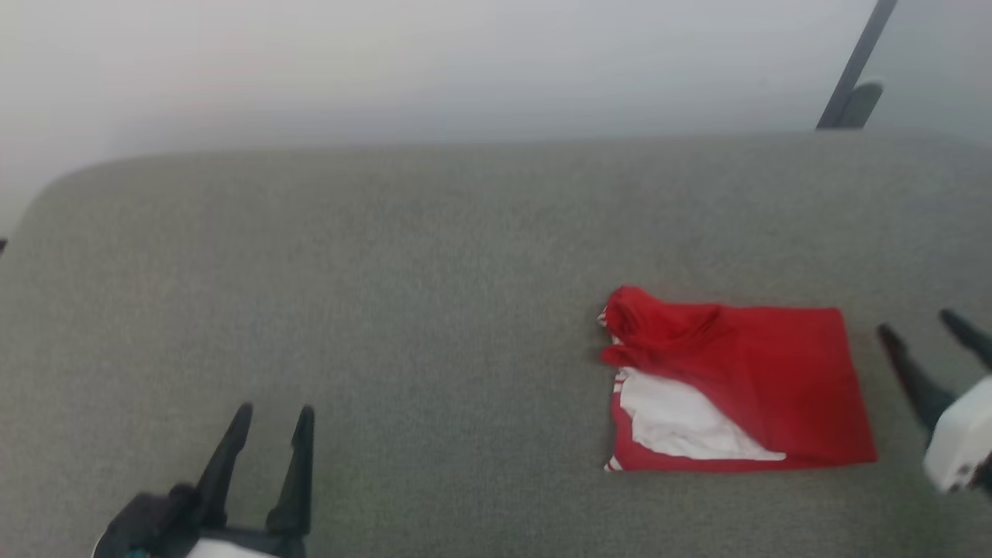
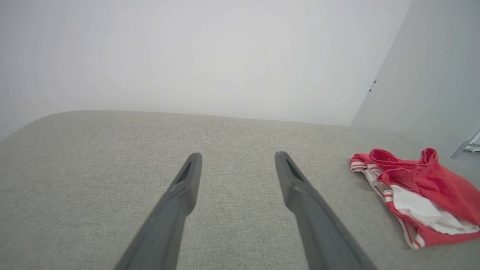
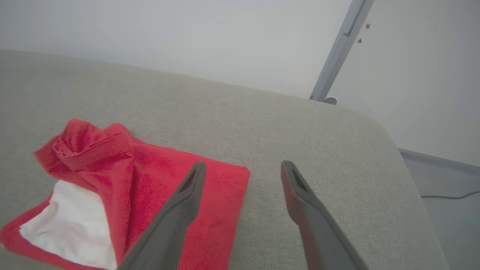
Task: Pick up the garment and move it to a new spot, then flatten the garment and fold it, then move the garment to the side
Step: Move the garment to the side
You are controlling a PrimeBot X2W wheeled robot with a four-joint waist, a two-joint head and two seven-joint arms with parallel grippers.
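The garment [image 1: 763, 380] is a red shirt with a white sleeve, lying folded into a rough rectangle on the right part of the grey fabric surface [image 1: 434, 310]. Its left end is bunched up and striped trim shows there. The left wrist view has the garment [image 2: 420, 187] at the right, well away from my left gripper [image 2: 238, 159]. My left gripper [image 1: 275, 415] is open at the lower left, empty. My right gripper [image 1: 922, 325] is open just right of the garment, empty. Seen from the right wrist, my right gripper [image 3: 243, 168] hovers over the garment [image 3: 150, 176] at its right edge.
A pale wall runs behind the surface's far rounded edge. A grey metal post [image 1: 856, 66] stands at the back right, and the post [image 3: 337, 48] has floor and a cable beyond the surface's right end. Open surface stretches left of the garment.
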